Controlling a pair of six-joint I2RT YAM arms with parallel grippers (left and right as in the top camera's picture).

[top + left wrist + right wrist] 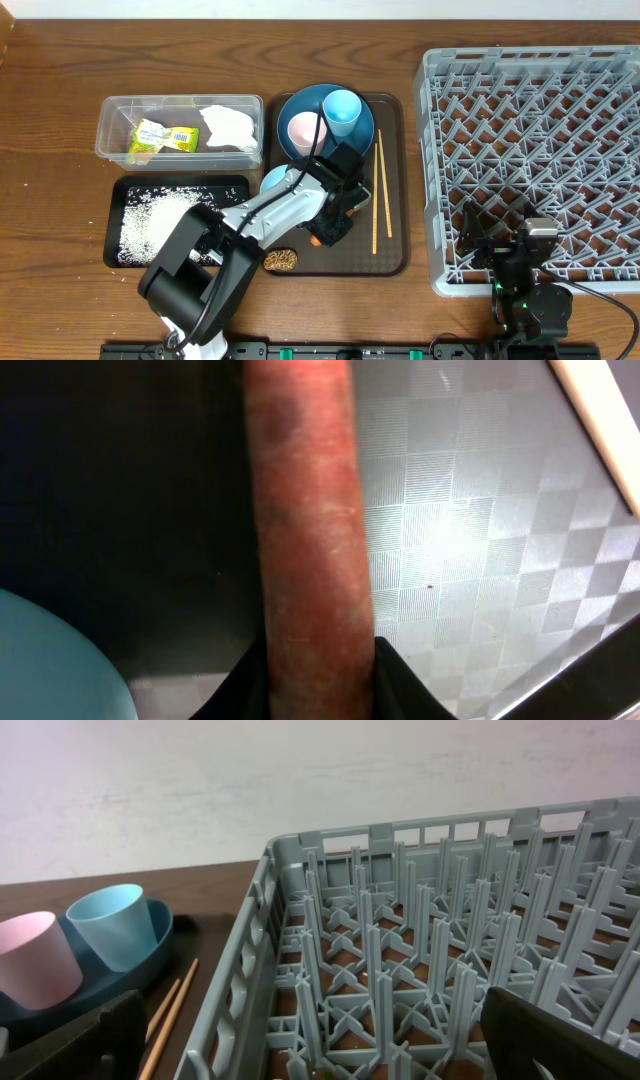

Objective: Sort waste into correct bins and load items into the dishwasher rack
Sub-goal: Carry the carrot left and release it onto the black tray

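Orange carrot (310, 530) is what your left gripper (312, 685) is pinching, with its dark fingers (245, 695) pressed on each side. The carrot lies on the brown serving tray (480, 560), right under the hand. A long piece sticks out past the fingertips, and you cannot see how much is behind them.

That is where things could go wrong. The carrot is round and smooth, so I think it could roll or slide out when you lift. If the grip is near one end, the long part may dip down and drag on the tray.

Watch the sides too. The pale bowl (50, 670) is just beside the hand on one side. The chopsticks (378, 195) lie a little way off on the other side. A swinging carrot could knock either one.

The black tray (110, 225) with the rice (150, 215) is out past the bowl side. Drop the carrot from high up and rice may jump out.

Your right gripper (310, 1055) is spread wide by the dishwasher rack (250, 950), well apart from all this.
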